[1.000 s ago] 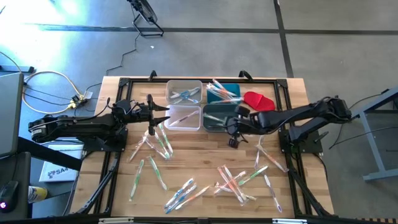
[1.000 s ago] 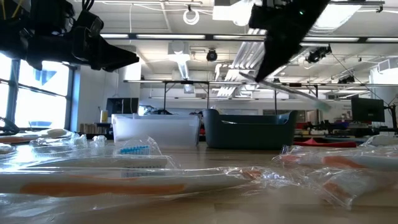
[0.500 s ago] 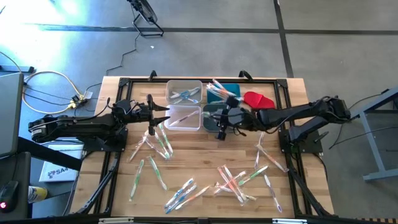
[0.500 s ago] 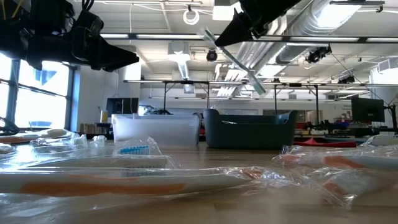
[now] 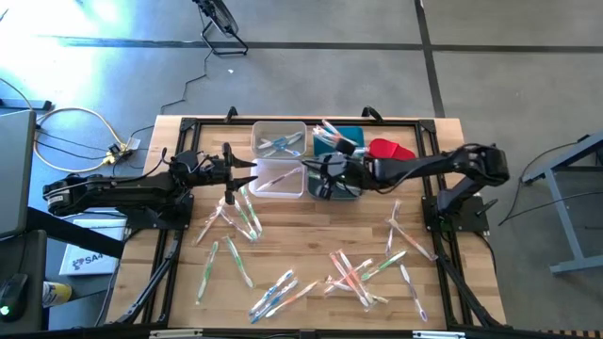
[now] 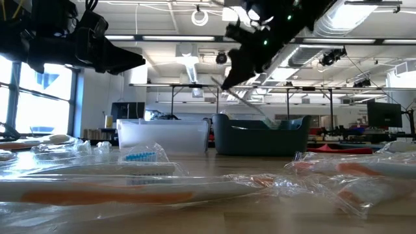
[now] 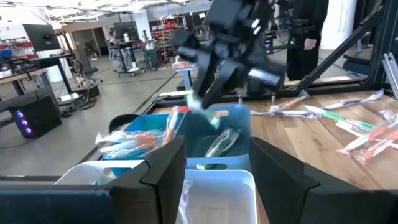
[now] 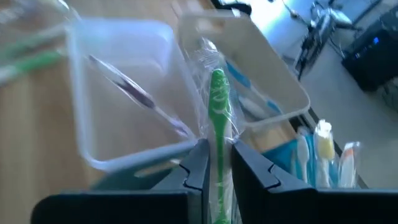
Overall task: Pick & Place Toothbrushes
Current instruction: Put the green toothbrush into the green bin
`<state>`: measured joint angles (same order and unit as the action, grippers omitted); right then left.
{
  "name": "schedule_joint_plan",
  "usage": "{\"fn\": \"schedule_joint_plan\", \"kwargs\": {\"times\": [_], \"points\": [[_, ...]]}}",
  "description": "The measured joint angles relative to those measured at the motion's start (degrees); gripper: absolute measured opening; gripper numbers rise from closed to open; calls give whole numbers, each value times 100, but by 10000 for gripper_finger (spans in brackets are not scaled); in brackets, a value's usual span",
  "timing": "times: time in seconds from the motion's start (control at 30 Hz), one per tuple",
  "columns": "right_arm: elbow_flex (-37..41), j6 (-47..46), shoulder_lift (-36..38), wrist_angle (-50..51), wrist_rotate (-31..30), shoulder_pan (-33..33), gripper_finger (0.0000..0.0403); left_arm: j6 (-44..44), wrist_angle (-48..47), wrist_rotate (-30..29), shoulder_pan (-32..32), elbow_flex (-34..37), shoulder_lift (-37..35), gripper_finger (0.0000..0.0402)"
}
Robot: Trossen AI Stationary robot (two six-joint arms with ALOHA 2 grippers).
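Green-handled and wrapped, one toothbrush (image 8: pixel 217 118) is sitting pinched in the right gripper (image 5: pixel 327 176) above the dark teal bin (image 5: pixel 330 186). Left gripper (image 5: pixel 243 175) is waiting, fingers apart, beside the clear bin (image 5: pixel 279 179). Loose toothbrushes (image 5: pixel 353 273) (many) are lying across the near table (image 5: pixel 311 235), unsorted.

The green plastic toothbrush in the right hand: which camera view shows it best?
The right wrist view: the green plastic toothbrush stands clamped between the right hand's fingers. The low view shows a thin stick; the high view hardly shows it.
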<state>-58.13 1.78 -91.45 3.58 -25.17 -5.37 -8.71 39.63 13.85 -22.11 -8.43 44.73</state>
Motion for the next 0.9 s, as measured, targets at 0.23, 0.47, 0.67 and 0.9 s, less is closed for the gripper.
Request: {"fn": "schedule_joint_plan", "kwargs": {"times": [0.23,0.47,0.67,0.9], "points": [[2,-172,-390,46,3,-318,42,-4,-1,0,-1,0,0,171],[2,-1043,-419,174,169,-512,40,-4,-18,0,0,0,0,171],[2,-1381,-419,711,464,-559,40,-4,-26,0,-2,0,0,171],[2,-1703,-419,1079,735,-558,45,-11,-28,0,-2,0,0,171]]}}
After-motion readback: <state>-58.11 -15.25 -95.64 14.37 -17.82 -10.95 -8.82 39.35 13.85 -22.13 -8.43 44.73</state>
